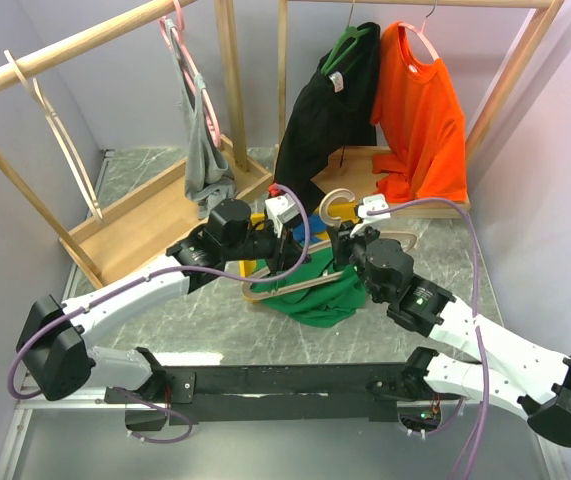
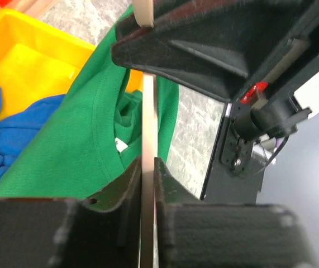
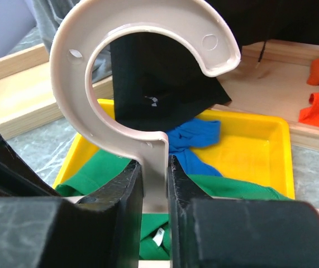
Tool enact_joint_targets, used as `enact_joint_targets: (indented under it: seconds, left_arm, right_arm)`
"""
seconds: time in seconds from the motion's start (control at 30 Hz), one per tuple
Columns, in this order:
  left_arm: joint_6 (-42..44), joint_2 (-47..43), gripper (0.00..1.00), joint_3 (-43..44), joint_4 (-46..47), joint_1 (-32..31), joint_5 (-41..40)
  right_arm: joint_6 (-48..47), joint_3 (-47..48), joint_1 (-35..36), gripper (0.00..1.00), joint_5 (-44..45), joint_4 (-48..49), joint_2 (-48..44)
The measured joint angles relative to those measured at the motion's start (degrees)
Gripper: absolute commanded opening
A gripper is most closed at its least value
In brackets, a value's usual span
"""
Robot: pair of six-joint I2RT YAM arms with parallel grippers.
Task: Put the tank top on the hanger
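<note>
Top external view: holding the hanger [image 1: 287,288] at the table's middle, long axis running left to right, hook rising midway along it. Pinching the stem just under the hook with the right gripper [image 3: 155,178], jaws pressed flat to it; nipping the thin left arm edge-on with the left gripper [image 2: 148,173]. Just beside and below that arm, the tank top [image 2: 86,111], neck opening alongside, draped over a yellow bin [image 2: 31,61]. Already threaded or not: cannot tell.

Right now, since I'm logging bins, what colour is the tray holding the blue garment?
Bright yellow; the tray shows best in the right wrist view.
</note>
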Motion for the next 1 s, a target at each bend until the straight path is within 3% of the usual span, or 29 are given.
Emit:
enact_joint_targets:
  seconds: [0.07, 0.1, 0.13, 0.17, 0.27, 0.33, 0.43, 0.63, 0.77, 0.93, 1.0]
  left_arm:
    - [-1.01, 0.07, 0.17, 0.24, 0.07, -0.15, -0.85]
    - [-1.49, 0.07, 0.23, 0.57, 0.11, -0.20, -1.38]
    - [-1.92, 0.07, 0.38, 0.76, 0.09, -0.20, -1.73]
    - [-2.56, 0.07, 0.46, 0.81, 0.50, -0.20, -2.23]
    - [-4.83, -0.07, 0.52, 0.85, 1.75, -0.17, -4.39]
    - [-6.05, -0.35, 0.68, 0.85, 1.95, -0.17, -6.21]
    - [-7.96, -1.46, 0.77, 0.87, 1.38, -0.17, -9.51]
    - [-14.38, -5.92, 0.61, 2.99, -5.22, 1.77, -21.53]
    - [-18.18, -9.79, 0.59, 2.99, -10.32, 5.62, -26.80]
    - [-21.81, -18.80, 0.60, -5.29, -14.10, 7.21, -29.35]
    - [-22.60, -23.30, 0.54, -9.79, -15.61, 7.19, -29.40]
  right_arm:
    - [-0.04, -0.09, 0.00, 0.00, 0.48, 0.20, 0.09]
    - [0.24, -0.44, -0.02, 0.00, 0.92, 0.72, 0.04]
    - [0.31, -0.72, 0.00, 0.00, 1.20, 1.49, 0.02]
    - [0.37, -0.92, 0.00, 0.00, 1.64, 1.77, 0.00]
    - [0.57, -1.64, 0.07, 0.00, 2.49, 2.40, -0.09]
    - [0.42, -1.99, 0.26, 0.00, 2.95, 2.34, -0.17]
    - [-0.02, -2.03, 0.48, 0.00, 3.39, 2.32, -0.48]
    - [-1.09, -3.78, 1.29, 0.00, 2.60, 2.05, -3.85]
    - [-1.40, -4.22, 2.23, 0.00, 1.99, 1.20, -5.84]
    - [-1.14, -4.24, 2.73, 0.00, 3.21, -0.96, -5.66]
    - [-0.94, -4.46, 2.80, 0.00, 3.72, -1.25, -5.44]
